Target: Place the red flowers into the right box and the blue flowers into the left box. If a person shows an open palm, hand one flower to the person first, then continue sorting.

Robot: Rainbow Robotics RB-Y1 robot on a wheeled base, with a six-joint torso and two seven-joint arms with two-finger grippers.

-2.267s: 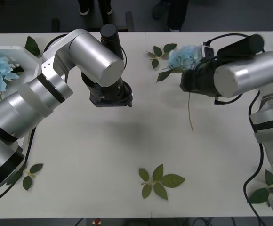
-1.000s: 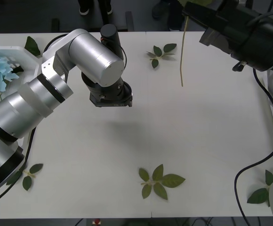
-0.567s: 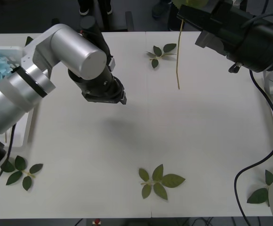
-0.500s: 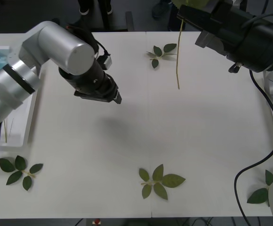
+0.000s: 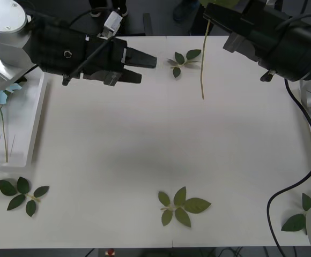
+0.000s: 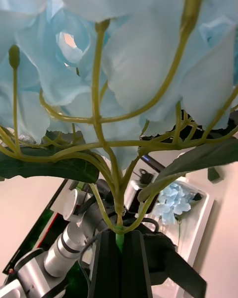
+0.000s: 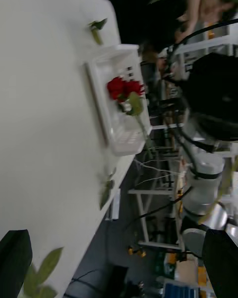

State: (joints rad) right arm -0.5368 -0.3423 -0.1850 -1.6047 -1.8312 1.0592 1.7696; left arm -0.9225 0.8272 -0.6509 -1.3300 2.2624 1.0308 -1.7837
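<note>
Right gripper [image 6: 119, 258] raised at far right, clamped on blue flower [image 6: 124, 54] stem. Left gripper [image 5: 145, 64] open, reaching right. Next, likely: handover, then left box [image 5: 21, 155].

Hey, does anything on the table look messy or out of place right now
Only loose leaf sprigs scattered on the table, outside either box. Otherwise orderly: the right gripper grips a blue flower by its stem, and the left gripper hovers open.
</note>
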